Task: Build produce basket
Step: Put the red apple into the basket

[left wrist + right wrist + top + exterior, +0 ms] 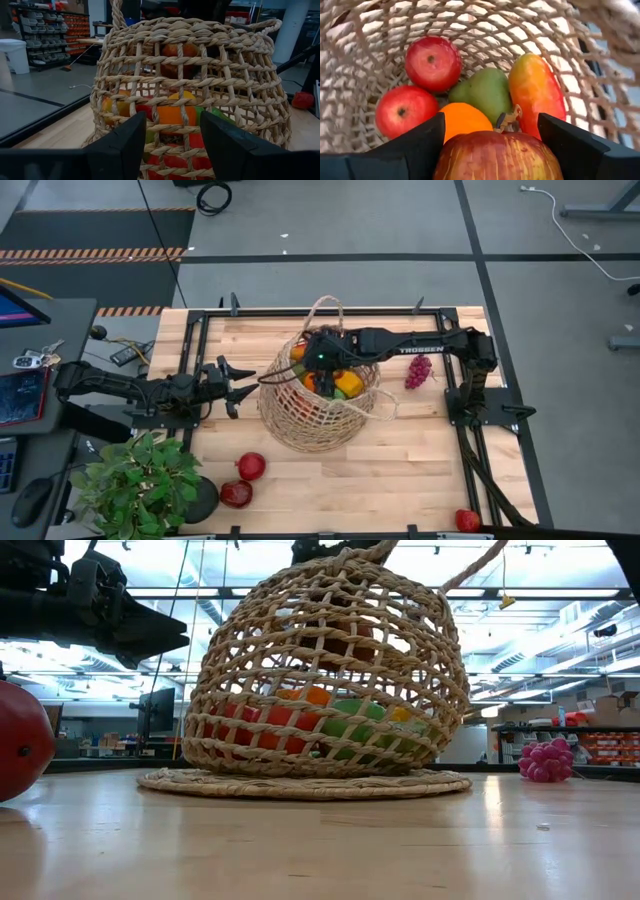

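The tan wicker basket (318, 412) stands on its flat base at the table's middle. Inside it lie two red apples (432, 62), a green pear (485, 90), an orange (462, 120) and a red-yellow mango (535, 90). My right gripper (491, 120) reaches from the right down into the basket's mouth (325, 365), shut on a striped red-yellow apple (495, 157). Through the weave that apple shows high above the pile (175, 55). My left gripper (240, 385) waits open and level just left of the basket wall (172, 117). My right gripper pinches the striped apple by its two opposite sides (447, 155) between its two fingers. The fingers slant down into the basket from the table's right. The apple's stem (507, 120) points away from the wrist. It hangs clear above the fruit in the basket.
A purple grape bunch (418, 372) lies right of the basket. Two red fruits (251, 466) (236, 494) lie near the front left, another (467, 520) at the front right corner. A potted plant (140, 485) stands at the front left.
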